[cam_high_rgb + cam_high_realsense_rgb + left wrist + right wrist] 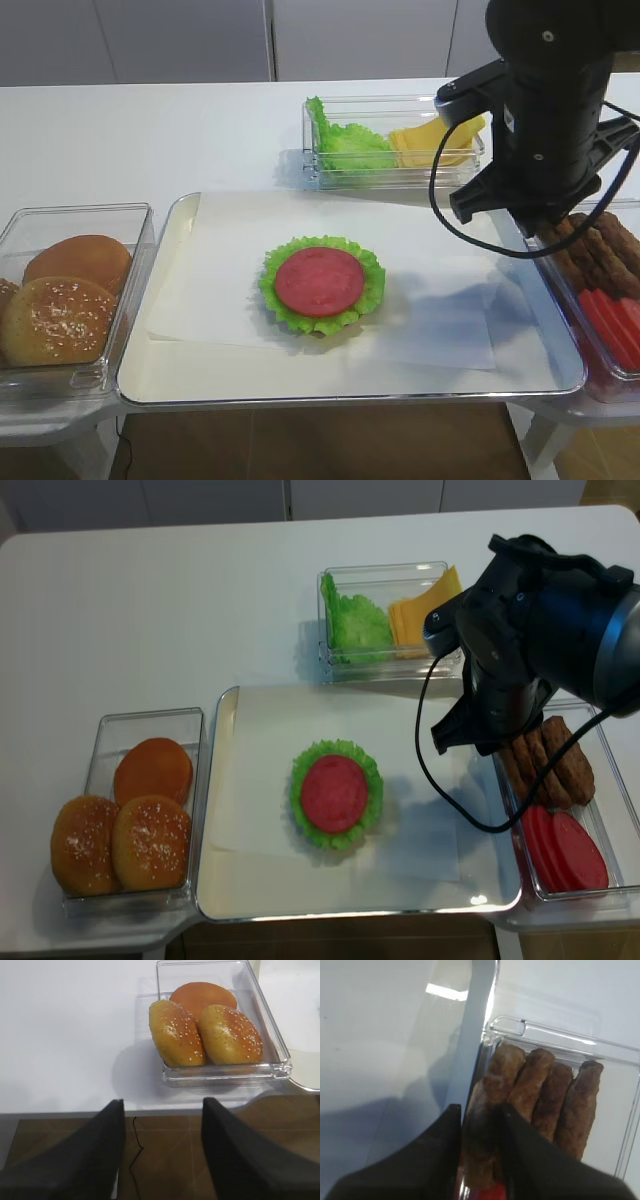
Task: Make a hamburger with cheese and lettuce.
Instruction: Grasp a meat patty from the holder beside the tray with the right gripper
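On the white table (150,130), a metal tray (175,300) lined with paper carries the hamburger (322,284) at its middle, a frilly green leaf rim topped by a flat red disc. The right arm reaches over the clear bin (560,1035) of brown patties (540,1095) at the tray's right edge, and the right gripper (480,1125) has its fingers clenched around the leftmost patty (490,1090). The cheese (415,615) lies beside lettuce (355,625) in the far bin. The left gripper (162,1120) hangs with jaws apart, released, near the bin of sesame buns (200,1030).
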You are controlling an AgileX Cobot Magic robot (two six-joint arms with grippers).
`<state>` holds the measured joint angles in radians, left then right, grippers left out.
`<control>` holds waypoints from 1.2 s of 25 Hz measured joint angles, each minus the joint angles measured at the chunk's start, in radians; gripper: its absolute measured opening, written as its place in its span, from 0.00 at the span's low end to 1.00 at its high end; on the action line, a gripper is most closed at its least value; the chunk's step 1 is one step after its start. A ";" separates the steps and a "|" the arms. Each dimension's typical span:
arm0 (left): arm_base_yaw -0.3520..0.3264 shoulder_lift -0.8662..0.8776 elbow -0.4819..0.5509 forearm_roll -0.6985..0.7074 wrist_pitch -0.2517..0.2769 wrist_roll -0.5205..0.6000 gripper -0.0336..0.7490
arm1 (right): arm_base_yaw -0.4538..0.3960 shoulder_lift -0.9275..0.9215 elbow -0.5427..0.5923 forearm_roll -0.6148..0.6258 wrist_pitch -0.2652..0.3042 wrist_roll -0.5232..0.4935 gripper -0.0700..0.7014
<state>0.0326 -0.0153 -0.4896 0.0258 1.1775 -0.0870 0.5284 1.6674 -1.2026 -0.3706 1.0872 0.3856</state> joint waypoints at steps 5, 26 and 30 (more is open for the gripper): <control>0.000 0.000 0.000 0.000 0.000 0.000 0.51 | 0.000 0.000 0.000 -0.002 0.005 0.000 0.34; 0.000 0.000 0.000 0.000 0.000 0.000 0.51 | 0.000 0.000 -0.001 -0.005 0.011 0.022 0.25; 0.000 0.000 0.000 0.000 0.000 0.000 0.51 | 0.000 0.000 -0.001 -0.005 0.012 0.023 0.25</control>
<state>0.0326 -0.0153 -0.4896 0.0258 1.1775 -0.0870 0.5284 1.6674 -1.2041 -0.3752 1.0988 0.4091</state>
